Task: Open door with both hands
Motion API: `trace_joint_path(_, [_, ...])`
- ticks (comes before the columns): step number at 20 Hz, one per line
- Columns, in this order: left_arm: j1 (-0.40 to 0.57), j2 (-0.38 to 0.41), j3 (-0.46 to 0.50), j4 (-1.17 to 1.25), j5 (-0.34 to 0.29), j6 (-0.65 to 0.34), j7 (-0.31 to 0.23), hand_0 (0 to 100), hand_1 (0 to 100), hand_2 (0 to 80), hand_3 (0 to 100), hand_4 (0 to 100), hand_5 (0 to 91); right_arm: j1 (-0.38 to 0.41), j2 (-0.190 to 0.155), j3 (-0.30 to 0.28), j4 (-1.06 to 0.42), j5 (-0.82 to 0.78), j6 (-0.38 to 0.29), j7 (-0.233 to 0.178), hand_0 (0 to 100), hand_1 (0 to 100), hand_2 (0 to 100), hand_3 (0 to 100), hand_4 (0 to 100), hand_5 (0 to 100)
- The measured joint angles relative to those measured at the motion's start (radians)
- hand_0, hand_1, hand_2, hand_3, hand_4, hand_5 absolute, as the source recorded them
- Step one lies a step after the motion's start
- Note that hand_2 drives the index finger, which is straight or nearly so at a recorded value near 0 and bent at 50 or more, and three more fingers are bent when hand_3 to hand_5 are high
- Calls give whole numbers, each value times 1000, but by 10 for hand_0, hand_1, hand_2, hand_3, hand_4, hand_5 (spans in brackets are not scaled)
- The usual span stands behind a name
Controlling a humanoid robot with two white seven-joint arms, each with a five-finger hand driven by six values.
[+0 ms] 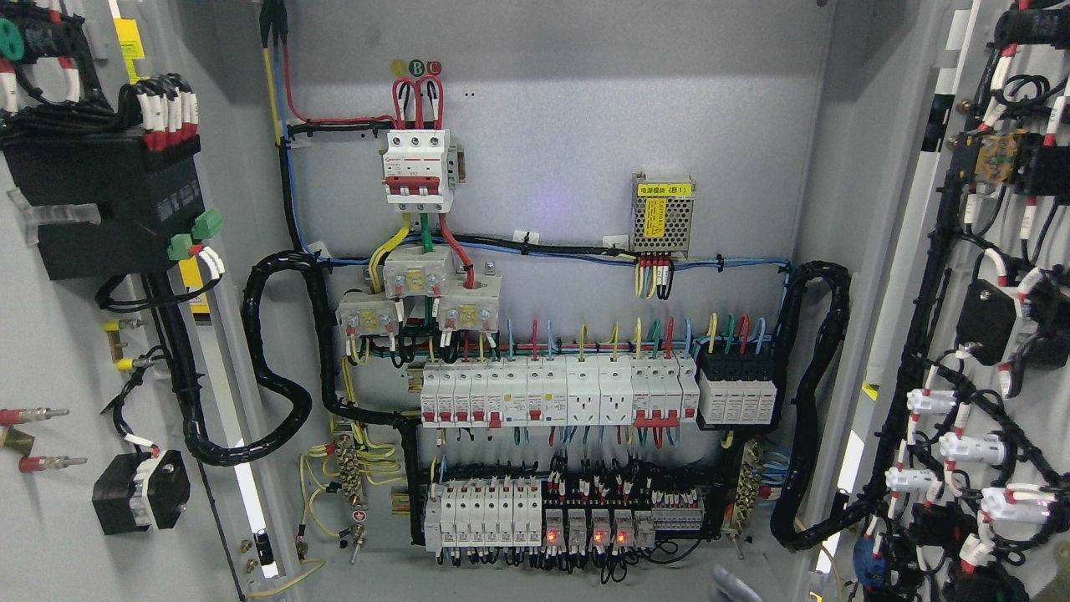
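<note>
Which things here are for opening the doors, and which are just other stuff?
For the job: left door, right door, both already swung open.

Just there: breakers, power supply, black cables, red lights.

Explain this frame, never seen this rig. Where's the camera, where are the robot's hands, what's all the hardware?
The single picture comes from a camera on a humanoid robot's head, facing an electrical cabinet whose two doors already stand open: left door, right door, both wired on their inner faces. Inside are a main breaker, a small power supply, rows of breakers and relays with red lights. A blurred grey shape at the bottom edge may be part of a hand; I cannot tell. Nothing is visibly held.
</note>
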Motion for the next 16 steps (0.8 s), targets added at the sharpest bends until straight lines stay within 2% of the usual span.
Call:
trace_joint_path(3, [17,6,26,-68,0,-83,-7,120,556,0,0,0,0,8,-3,-33,-13,-2,-37,1,0,500,40,0,0,0])
trace_joint_path(6, [30,10,59,-128,0,-125,-9,120,556,0,0,0,0,22,-4,-57,-24,-3,-57,3,0,500,40,0,0,0])
trace_joint_path(16, [52,13,152,-279,4,-165,-11,120,556,0,0,0,0,51,-6,-107,-43,-4,-161,5,0,500,40,0,0,0])
